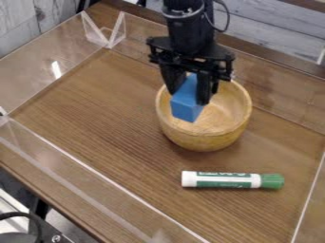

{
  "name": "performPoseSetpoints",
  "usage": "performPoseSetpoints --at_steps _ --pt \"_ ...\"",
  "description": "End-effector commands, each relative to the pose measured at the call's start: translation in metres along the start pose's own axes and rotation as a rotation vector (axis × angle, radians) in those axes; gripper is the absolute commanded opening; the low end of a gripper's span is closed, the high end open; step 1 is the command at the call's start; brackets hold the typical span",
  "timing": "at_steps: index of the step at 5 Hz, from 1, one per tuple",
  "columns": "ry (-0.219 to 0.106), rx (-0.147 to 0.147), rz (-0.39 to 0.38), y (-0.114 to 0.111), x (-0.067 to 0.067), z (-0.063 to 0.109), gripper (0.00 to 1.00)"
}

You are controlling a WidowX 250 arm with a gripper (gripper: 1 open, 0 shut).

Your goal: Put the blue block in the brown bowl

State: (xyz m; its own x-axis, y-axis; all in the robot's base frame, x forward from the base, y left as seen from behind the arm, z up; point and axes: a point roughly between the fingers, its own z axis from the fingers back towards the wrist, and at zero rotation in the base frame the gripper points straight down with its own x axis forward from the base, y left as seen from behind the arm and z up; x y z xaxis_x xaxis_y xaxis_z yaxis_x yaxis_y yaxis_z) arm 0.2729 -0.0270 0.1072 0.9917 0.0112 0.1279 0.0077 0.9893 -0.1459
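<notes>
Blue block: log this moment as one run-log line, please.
gripper: shut on blue block | block: held above brown bowl interior, not released | marker: on table, untouched
</notes>
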Motion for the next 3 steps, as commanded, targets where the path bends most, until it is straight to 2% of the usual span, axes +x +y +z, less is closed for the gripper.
performPoseSetpoints --at_steps 1,3 --pt "-0.071 -0.002 -0.017 -0.0069 0.0048 0.0130 0.00" --pt "-0.080 -0.004 -0.024 -0.0116 0.0043 0.0059 0.00"
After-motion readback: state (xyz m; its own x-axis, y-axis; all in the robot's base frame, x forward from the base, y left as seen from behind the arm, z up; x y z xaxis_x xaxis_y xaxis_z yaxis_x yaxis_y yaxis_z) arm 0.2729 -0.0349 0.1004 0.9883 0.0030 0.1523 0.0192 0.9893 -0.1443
